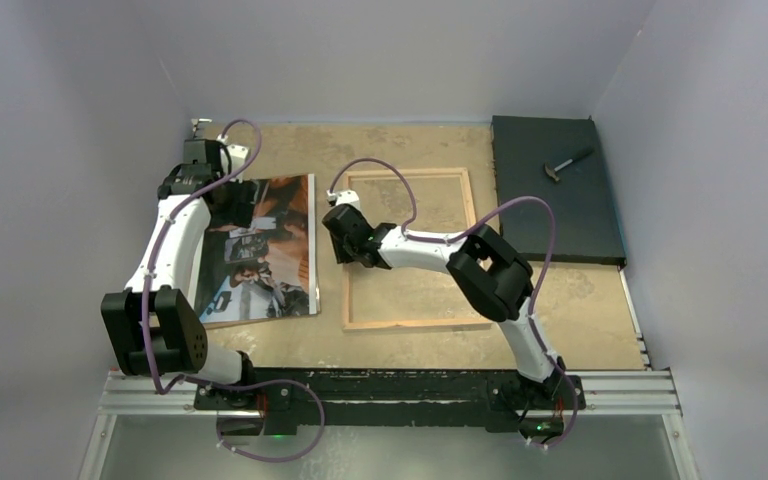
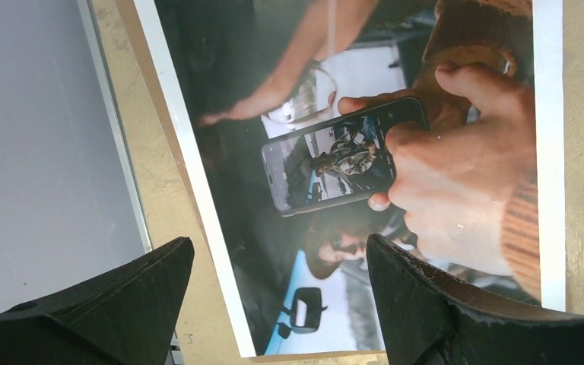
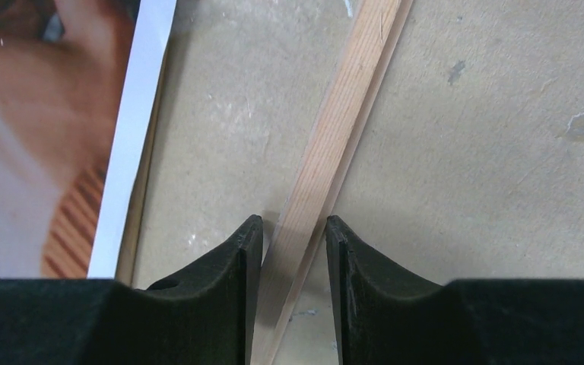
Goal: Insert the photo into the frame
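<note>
The photo [image 1: 265,250], a dark and orange-brown print with a white border, lies face up on the left of the table. My left gripper [image 1: 232,200] hovers open over its far-left part; in the left wrist view the photo [image 2: 365,152] shows between the spread fingers of the gripper [image 2: 280,251]. The frame [image 1: 415,323] lies flat in the middle, light wood side up. My right gripper [image 1: 348,252] is down on its left rail. In the right wrist view the fingers of that gripper [image 3: 294,224] are shut on the wooden rail of the frame [image 3: 342,114], with the photo's edge [image 3: 133,114] to the left.
A brown backing board [image 3: 131,251] peeks out under the photo. A black slab [image 1: 555,190] with a small hammer [image 1: 567,165] on it sits at the back right. Grey walls close in left, right and behind; a metal rail [image 1: 390,385] runs along the near edge.
</note>
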Available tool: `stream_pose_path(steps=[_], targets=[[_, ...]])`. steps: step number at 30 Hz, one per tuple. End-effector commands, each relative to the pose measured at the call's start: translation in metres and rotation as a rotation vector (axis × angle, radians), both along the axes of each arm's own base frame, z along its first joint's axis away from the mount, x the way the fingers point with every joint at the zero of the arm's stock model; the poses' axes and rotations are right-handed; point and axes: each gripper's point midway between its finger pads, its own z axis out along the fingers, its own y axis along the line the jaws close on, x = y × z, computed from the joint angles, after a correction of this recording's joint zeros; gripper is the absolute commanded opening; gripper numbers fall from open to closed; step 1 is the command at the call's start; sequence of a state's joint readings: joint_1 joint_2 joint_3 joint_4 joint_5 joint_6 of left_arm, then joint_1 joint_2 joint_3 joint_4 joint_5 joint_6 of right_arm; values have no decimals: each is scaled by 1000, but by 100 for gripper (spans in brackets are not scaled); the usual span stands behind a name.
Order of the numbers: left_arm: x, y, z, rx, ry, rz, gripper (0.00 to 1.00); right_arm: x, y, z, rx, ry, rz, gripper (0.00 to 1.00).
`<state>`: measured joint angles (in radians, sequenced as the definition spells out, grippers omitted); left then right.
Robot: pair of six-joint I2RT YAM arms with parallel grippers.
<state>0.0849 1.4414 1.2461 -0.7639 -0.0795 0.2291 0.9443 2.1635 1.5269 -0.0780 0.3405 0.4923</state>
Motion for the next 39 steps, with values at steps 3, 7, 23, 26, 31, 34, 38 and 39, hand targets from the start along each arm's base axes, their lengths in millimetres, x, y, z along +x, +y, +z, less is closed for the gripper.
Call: stream_pose_path(steps=[3,7,23,26,31,34,38,39], targets=[[6,2,1,1,-18,-7,82,-8,-23,-3,-82,-4,80,40],[10,2,2,-8,-10,-5,83,-1,-26,4,-94,-35,87,43],[19,67,-9,40,60,75,100,24,-37,27,-99,-137,80,57],[13,79,-16,72,80,85,100,18,-17,52,-49,-161,91,77],[3,115,-25,201,99,160,95,17,9,104,101,-162,32,95],[-6,143,-30,287,116,233,90,15,32,127,211,-159,79,99],[-14,164,-45,343,130,294,85,6,62,113,264,-59,161,99],[-16,167,-50,353,135,306,83,6,68,106,268,-29,169,99]])
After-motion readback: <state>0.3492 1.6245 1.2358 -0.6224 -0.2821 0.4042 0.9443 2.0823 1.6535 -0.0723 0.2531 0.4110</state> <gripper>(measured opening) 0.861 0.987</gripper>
